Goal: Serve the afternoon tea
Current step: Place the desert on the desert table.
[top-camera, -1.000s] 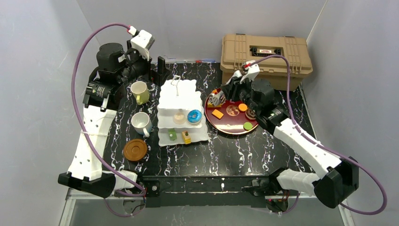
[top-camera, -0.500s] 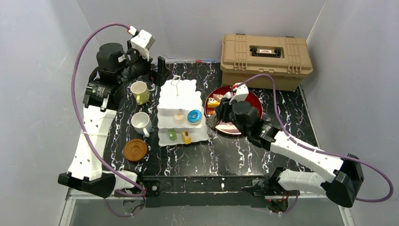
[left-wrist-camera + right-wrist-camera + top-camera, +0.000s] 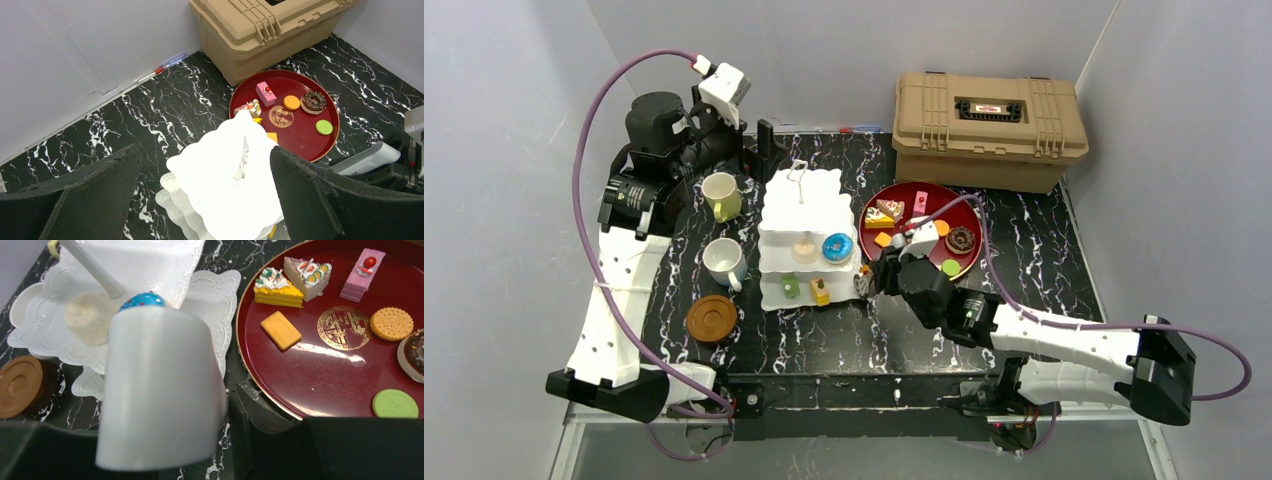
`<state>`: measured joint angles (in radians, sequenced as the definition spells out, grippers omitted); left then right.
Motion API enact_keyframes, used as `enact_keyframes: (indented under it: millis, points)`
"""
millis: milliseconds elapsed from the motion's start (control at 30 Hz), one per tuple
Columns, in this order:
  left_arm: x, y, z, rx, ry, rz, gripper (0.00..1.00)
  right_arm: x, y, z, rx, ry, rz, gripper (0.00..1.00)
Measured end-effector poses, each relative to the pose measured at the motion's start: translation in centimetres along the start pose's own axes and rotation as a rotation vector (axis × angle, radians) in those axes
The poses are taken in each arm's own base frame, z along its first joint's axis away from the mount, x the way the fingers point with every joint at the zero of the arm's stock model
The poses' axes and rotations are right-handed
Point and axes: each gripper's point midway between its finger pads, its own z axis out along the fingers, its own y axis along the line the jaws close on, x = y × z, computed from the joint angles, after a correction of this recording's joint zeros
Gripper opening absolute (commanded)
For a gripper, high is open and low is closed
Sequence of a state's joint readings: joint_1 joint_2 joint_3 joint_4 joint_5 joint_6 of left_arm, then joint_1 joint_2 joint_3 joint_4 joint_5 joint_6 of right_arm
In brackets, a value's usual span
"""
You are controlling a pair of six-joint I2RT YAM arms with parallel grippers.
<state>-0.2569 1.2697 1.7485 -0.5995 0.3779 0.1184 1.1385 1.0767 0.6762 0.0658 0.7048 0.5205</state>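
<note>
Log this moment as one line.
left pincer: open, near cake stand | right pincer: shut on white piece, beside stand's lower tiers | red tray: holds pastries

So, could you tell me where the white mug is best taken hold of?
Probably take the white mug by its rim, coming from above, with one claw finger inside and one outside, on the side away from the handle. It stands upright with its mouth open.
</note>
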Motion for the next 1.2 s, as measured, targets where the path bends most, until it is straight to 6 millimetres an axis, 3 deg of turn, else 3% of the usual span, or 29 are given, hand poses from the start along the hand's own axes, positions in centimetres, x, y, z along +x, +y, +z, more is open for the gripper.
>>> enact_keyframes:
  millis: [333, 900, 1033, 1200]
  points:
    - [-0.2, -0.1, -0.3, -0.001, -0.007, 0.003, 0.99, -0.8, 3.1, -0.4, -0.026, -0.11, 0.003, 0.12]
    - [-0.2, -0.1, -0.3, 0.0, -0.007, 0.003, 0.99, 0.2, 4.7, 0.8, -0.024, -0.161, -0.033, 0.14]
    - [-0.2, -0.2, -0.3, 0.003, -0.007, 0.003, 0.99, 0.7, 5.4, 0.8, -0.035, -0.163, -0.037, 0.19]
    - [-0.2, -0.2, -0.3, 0.003, -0.007, 0.003, 0.99, 1.2, 6.1, 0.3, -0.046, -0.169, -0.037, 0.36]
